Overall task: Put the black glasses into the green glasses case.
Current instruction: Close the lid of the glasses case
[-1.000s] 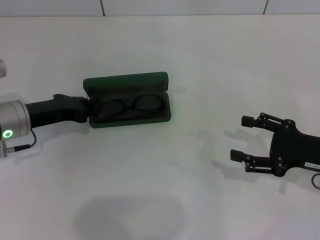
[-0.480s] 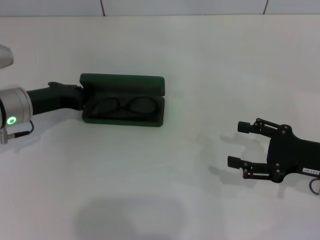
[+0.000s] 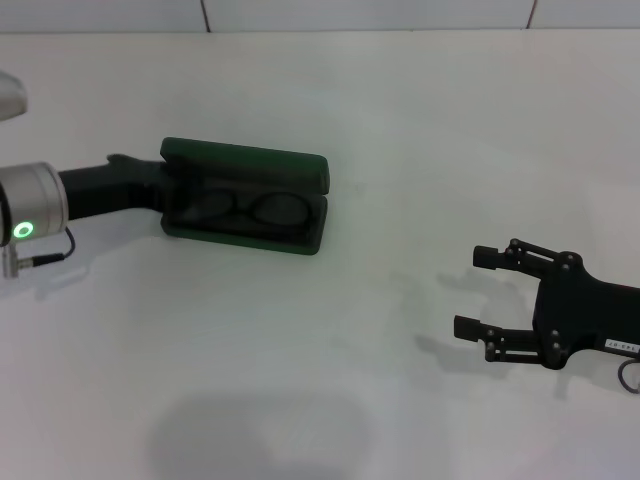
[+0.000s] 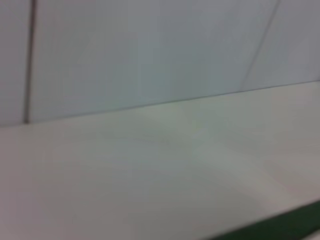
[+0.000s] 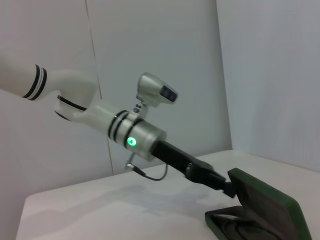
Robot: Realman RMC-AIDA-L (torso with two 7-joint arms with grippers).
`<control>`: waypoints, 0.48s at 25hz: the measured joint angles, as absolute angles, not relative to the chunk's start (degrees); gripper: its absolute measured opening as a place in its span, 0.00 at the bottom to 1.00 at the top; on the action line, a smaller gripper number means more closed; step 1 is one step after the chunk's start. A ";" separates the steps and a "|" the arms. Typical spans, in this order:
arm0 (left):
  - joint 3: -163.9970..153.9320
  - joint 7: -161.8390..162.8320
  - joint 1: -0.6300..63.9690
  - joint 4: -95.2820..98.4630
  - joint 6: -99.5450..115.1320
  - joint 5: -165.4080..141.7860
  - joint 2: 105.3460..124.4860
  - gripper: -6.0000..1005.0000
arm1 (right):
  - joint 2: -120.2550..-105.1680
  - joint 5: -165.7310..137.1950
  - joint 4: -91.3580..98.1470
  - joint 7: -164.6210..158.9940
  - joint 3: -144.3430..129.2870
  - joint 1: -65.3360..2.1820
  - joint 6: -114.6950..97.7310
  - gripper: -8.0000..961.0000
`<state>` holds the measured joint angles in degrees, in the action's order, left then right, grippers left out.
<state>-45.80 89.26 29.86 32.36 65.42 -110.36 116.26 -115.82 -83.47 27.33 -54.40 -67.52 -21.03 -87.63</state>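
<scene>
The green glasses case (image 3: 245,165) lies left of centre on the white table, its lid tilted partway over the base. The black glasses (image 3: 250,210) lie inside on the dark lining. My left gripper (image 3: 166,188) is at the case's left end, shut on the lid's short edge. In the right wrist view the left gripper (image 5: 227,189) meets the lid of the case (image 5: 267,202). A green strip of the case (image 4: 285,226) shows in the left wrist view. My right gripper (image 3: 476,291) hovers open and holds nothing at the right, far from the case.
The white table (image 3: 330,380) stretches around the case, and a pale wall (image 3: 360,12) runs along its far edge. A thin cable (image 3: 45,260) hangs by the left wrist.
The case has slid left and turned slightly, and its lid stands about as far open as before. The right gripper has drifted a little left and towards me.
</scene>
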 joint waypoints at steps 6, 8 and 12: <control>-45.87 98.17 26.55 37.35 78.78 -110.43 115.68 0.12 | -115.65 -83.14 27.34 -54.46 -67.01 -20.88 -87.63 0.89; -45.73 99.87 25.09 41.45 80.40 -109.70 117.13 0.13 | -115.60 -83.08 27.34 -54.45 -66.98 -20.84 -87.44 0.89; -46.06 103.41 23.42 50.41 80.81 -106.92 120.12 0.13 | -115.59 -83.03 27.33 -54.35 -66.97 -20.87 -86.92 0.89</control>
